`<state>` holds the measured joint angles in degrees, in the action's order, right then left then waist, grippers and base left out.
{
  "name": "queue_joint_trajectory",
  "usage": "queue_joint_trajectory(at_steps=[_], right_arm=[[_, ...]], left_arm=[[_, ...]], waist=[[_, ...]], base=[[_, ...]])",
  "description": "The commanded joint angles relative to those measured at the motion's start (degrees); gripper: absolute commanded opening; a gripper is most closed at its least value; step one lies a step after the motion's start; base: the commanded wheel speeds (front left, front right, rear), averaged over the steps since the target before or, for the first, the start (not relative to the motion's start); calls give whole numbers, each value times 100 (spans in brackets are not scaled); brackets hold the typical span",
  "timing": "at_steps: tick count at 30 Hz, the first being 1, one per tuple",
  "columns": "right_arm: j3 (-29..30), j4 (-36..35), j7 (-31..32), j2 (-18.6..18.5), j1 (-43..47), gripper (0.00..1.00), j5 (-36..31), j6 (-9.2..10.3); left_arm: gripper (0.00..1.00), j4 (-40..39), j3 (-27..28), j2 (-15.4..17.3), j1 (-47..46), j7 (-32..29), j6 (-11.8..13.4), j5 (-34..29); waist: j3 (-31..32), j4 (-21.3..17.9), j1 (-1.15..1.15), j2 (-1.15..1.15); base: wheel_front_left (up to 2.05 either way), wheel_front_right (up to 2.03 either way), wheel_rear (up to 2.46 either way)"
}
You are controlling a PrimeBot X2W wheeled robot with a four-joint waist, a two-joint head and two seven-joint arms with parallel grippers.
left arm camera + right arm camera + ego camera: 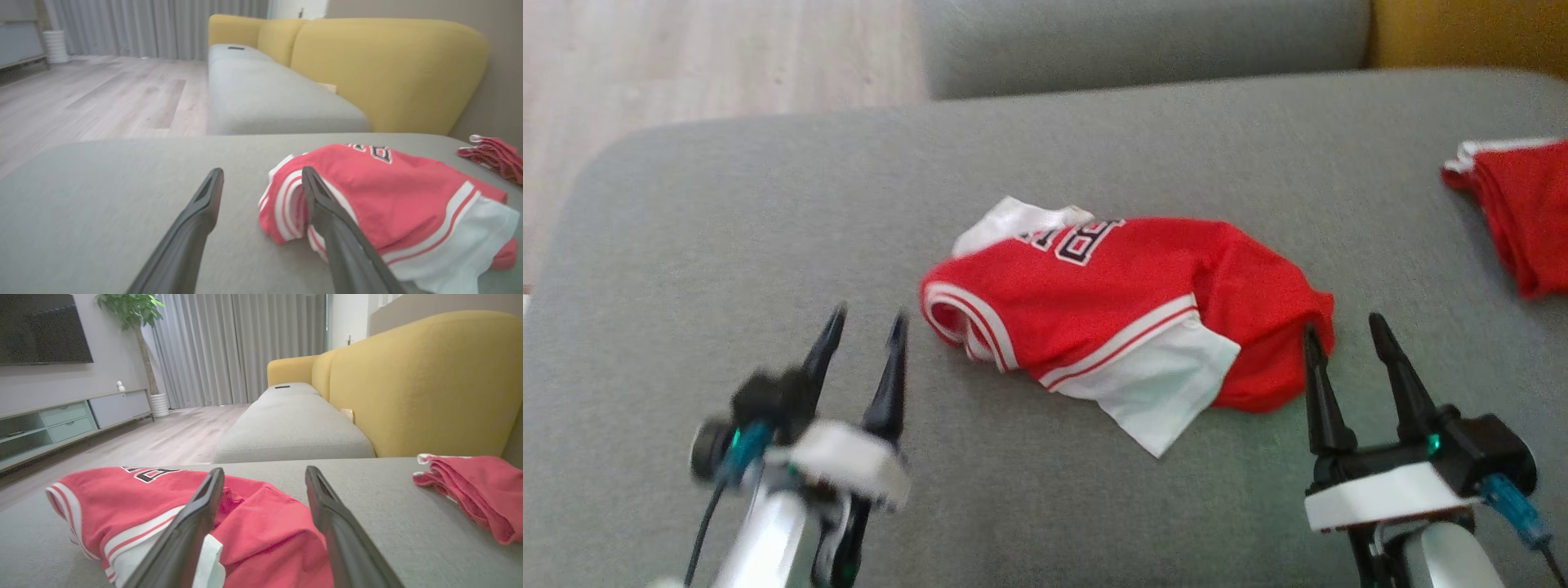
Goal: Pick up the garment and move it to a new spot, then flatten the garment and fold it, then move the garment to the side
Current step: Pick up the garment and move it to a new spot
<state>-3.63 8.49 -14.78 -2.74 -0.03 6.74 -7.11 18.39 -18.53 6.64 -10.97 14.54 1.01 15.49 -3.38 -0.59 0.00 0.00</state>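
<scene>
The garment (1127, 302), a red jersey with white trim and dark lettering, lies crumpled in the middle of the grey cushion (727, 212). My left gripper (868, 317) stands open just left of its striped armhole, blurred, with nothing between its fingers. In the left wrist view the garment (388, 192) sits behind the right finger of the left gripper (262, 171). My right gripper (1343, 325) is open at the garment's right end, its left fingertip over the red edge. The right wrist view shows the garment (122, 494) lying under and left of the right gripper (264, 470).
A second red piece of clothing (1519, 204) lies bunched at the cushion's far right edge. Behind the cushion runs another grey seat (1143, 41) with a yellow backrest (388, 69). Wooden floor (686, 57) lies beyond the cushion's rounded left corner.
</scene>
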Motion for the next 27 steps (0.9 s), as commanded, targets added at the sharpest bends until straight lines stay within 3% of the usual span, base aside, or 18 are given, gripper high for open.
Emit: queue_joint_trajectory(at_steps=[1,7,14,19,27], right_arm=[[-133,-163,-22,-15,-80,100,49,-37],[1,-196,-22,-14,143,100,105,-37],[170,-223,-22,-14,465,100,180,-37],[148,-156,-22,-14,702,100,143,-37],[126,-62,-22,-14,908,100,107,-37]], left_arm=[[100,-233,329,82,51,45,-37,43],[100,-878,876,73,1054,45,-5,-140],[100,-1903,1337,-188,1834,45,-140,-543],[100,-2400,1414,-301,2198,45,-194,-912],[100,-2425,1316,-345,2568,46,-117,-1257]], waist=[[320,325,0,0],[534,534,0,0],[741,594,0,0],[881,555,0,0],[1018,497,0,0]], base=[[0,0,0],[0,0,0],[0,0,0],[0,0,0],[0,0,0]])
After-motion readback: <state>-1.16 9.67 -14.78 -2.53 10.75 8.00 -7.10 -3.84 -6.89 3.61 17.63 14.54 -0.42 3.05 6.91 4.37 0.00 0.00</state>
